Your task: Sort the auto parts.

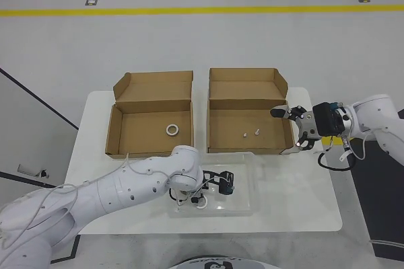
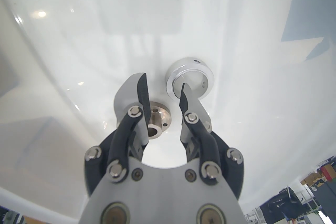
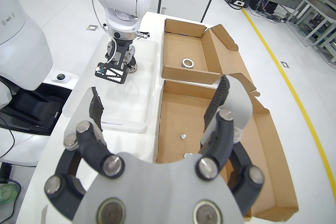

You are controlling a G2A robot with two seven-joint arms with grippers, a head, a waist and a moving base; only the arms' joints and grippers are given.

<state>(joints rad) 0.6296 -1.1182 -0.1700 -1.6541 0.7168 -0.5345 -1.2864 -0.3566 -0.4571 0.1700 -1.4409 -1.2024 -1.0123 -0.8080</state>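
Cardboard, top view: left box [image 1: 114,131] carries one ring [image 1: 172,129], right box [image 1: 246,94] two small fasteners [image 1: 250,133]; sorted by kind, you'd judge.

Left wrist view: left pincer [image 2: 163,86] narrowly open, gripping nothing, low in the clear tray [image 2: 131,12]. Silver collar [image 2: 194,70] at one fingertip, brass flange [image 2: 160,117] beside the other.

Right wrist view: right pincer [image 3: 157,89] spread wide, empty, above the right box's outer wall, likely to leave the tray free.

Three cameras: one overhead, one on each wrist.
My top view looks straight down on the whole table [image 1: 303,202]. The left wrist camera sits close above the clear tray [image 2: 78,51], facing down at its floor. The right wrist camera looks from farther off across both cardboard boxes [image 3: 178,114], sharing tray and boxes with the top view.
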